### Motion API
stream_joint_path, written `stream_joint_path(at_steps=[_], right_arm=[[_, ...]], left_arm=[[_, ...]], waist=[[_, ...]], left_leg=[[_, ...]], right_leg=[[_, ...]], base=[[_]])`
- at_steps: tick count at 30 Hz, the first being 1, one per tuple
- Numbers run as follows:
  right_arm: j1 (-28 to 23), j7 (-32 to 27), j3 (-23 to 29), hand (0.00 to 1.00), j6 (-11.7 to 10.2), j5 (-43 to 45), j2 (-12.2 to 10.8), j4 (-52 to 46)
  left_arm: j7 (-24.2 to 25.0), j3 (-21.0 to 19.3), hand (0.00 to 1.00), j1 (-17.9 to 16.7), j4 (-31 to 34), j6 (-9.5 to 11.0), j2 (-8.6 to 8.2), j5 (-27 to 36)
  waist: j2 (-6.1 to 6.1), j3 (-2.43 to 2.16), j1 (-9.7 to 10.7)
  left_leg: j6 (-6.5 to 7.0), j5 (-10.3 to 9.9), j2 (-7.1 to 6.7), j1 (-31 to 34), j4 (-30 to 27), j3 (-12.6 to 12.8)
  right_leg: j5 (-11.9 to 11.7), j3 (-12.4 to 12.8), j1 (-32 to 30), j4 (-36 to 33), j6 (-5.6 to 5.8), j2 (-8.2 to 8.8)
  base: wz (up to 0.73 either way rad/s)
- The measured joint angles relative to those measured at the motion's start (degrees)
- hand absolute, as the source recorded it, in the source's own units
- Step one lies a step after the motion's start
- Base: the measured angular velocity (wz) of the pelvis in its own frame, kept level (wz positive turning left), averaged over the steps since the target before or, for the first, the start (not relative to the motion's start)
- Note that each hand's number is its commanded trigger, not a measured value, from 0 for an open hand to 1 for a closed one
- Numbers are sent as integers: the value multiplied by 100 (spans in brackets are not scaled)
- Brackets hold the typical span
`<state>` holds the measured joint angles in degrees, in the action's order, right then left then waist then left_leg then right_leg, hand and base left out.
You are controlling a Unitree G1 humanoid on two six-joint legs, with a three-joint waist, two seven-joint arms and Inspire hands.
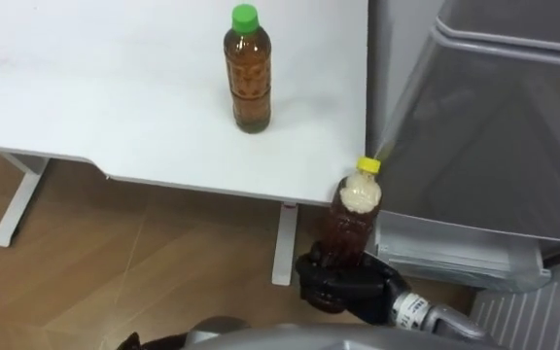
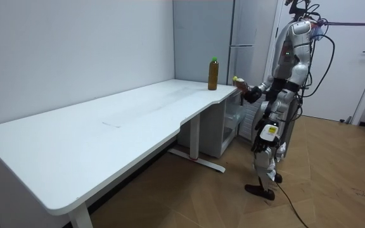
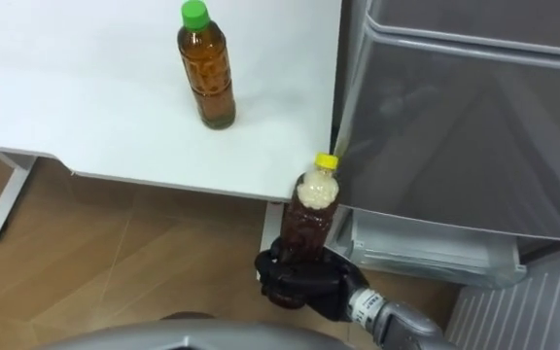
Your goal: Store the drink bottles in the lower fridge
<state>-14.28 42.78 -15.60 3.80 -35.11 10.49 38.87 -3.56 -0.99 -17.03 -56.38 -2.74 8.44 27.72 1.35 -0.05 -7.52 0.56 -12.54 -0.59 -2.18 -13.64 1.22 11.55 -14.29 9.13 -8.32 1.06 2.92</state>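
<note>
The right hand (image 1: 343, 284) is clamping its fingers round the lower body of the yellow-capped clear plastic bottle of brown drink (image 1: 355, 209), which is leaning towards the table above it. The bottle is probably handling heavy, stiff and smooth, so gripping mid-body is looking wisest.

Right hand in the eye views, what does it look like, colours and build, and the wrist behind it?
The right hand is black all over, with thick, segmented, mechanical fingers. Behind it sits a pale silver-grey wrist ring with small dark markings, too small to read, then a grey, rounded metallic forearm.
</note>
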Motion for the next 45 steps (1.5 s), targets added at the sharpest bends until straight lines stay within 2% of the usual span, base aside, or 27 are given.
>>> stream_joint_path(at_steps=[2, 4, 5, 10, 15, 19, 26, 30, 35, 37, 42, 45], right_arm=[[-86, -9, 75, 100, 62, -93, 23, 222], [-37, -305, 220, 100, 266, -183, 48, 605], [-30, -359, 234, 100, 271, -329, 46, 633], [-3, -427, 268, 100, 268, -569, 41, 776], [157, -401, 341, 100, 250, -615, 21, 1129], [187, -405, 344, 100, 185, -633, 22, 1242], [189, -402, 342, 100, 136, -724, 17, 1329], [190, -506, 359, 100, 129, -1267, 16, 1513], [304, -853, 641, 100, 265, -1838, -64, 1933], [301, -1092, 718, 100, 329, -2346, -68, 2086], [276, -1497, 831, 100, 334, -3193, -45, 2230], [251, -1782, 910, 100, 336, -3558, -49, 2257]], left_arm=[[76, -5, 0, 4, -2, -6, 10, -103], [206, 9, 0, 26, -49, -28, 43, -121], [258, 11, 0, 48, -51, -70, 68, -121], [404, 24, 0, 86, -62, -90, 106, -146], [513, 15, 0, 115, -57, -90, 133, -278], [545, -8, 0, 127, -70, -90, 149, -322], [548, -60, 0, 176, -104, -90, 148, -360], [528, -54, 0, 244, -155, -90, 144, -359], [495, -65, 0, 356, -370, -87, 140, -361], [485, -84, 0, 366, -394, -87, 121, -360], [392, -50, 0, 353, -430, -87, 89, -357], [356, -50, 0, 334, -543, -74, 89, -316]], waist=[[-12, -2, 23], [-42, 8, 87], [-47, 5, 143], [-73, 12, 297], [-42, 26, 313], [2, 2, 313], [40, -3, 307], [39, -6, 306], [-7, -22, 306], [-37, -12, 287], [-101, 26, 304], [-120, 33, 274]], left_leg=[[0, 0, 2, -6, -2, 2], [-1, 1, 24, 14, -12, 42], [-7, 4, 27, 62, -24, 30], [-8, 22, 27, 152, -101, 2], [-1, 26, 20, 204, -120, 10], [8, 36, 13, 238, -86, 22], [9, 36, 10, 187, -29, 53], [11, 36, 10, 162, -6, 88], [11, 34, 16, 136, 4, 104], [10, 33, 18, 90, 17, 104], [7, 32, 22, 45, 89, 105], [7, 31, 23, -13, 115, 134]], right_leg=[[0, 15, 1, -37, 0, 1], [-20, 52, -27, -52, -14, -9], [-32, 34, -60, -54, -22, -12], [-40, 11, -105, -61, -26, -17], [-35, 19, -185, -29, -18, -13], [-38, 49, -243, -22, -14, -11], [-44, 94, -231, 47, -1, -16], [-58, 144, -227, 46, 7, -17], [-60, 158, -205, 32, 7, -18], [-60, 173, -164, 26, 7, -24], [-60, 165, -98, 28, 7, -30], [-60, 184, -70, 19, 7, -27]], base=[[-2], [-10], [0], [4], [0], [-1], [-2], [-5], [-1], [0], [0], [-4]])
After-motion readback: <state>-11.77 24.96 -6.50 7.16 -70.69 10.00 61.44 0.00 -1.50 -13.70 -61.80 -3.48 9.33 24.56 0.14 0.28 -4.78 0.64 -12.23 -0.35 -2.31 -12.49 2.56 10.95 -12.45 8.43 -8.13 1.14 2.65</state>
